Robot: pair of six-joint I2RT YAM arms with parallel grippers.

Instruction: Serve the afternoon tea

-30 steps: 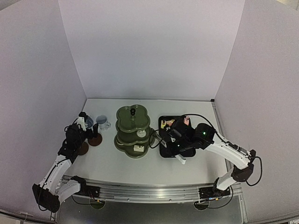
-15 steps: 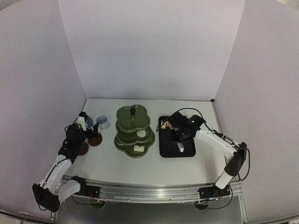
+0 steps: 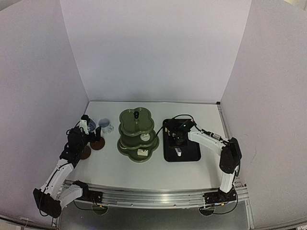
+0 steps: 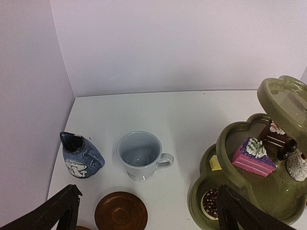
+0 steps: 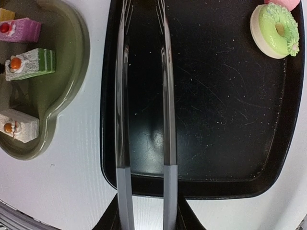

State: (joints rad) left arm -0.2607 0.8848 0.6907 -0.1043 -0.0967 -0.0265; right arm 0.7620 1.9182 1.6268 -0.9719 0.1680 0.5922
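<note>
The olive-green three-tier stand (image 3: pixel 137 135) is at mid-table, with cakes on its tiers. In the left wrist view the stand (image 4: pixel 230 143) holds a pink cake (image 4: pixel 252 155) and a chocolate doughnut (image 4: pixel 211 203). My left gripper (image 4: pixel 148 191) is open and empty, above a light blue cup (image 4: pixel 139 155), a small dark blue jug (image 4: pixel 79 155) and a brown coaster (image 4: pixel 121 211). My right gripper (image 5: pixel 146 211) is shut on the metal tongs (image 5: pixel 122 96), which are over the black tray (image 5: pixel 216 120). A green doughnut (image 5: pixel 274 29) lies at the tray's far corner.
Two coasters (image 3: pixel 98 143) lie near the left wall, by my left gripper (image 3: pixel 91 136). The stand's lowest tier (image 5: pixel 62 96) carries three cake slices beside the tray's left edge. The tray (image 3: pixel 189 153) is right of the stand, under my right gripper (image 3: pixel 178 138). White walls enclose the table.
My right arm has folded and swung its wrist left and back, with the tongs now over the tray's left part. The left arm has not moved.
</note>
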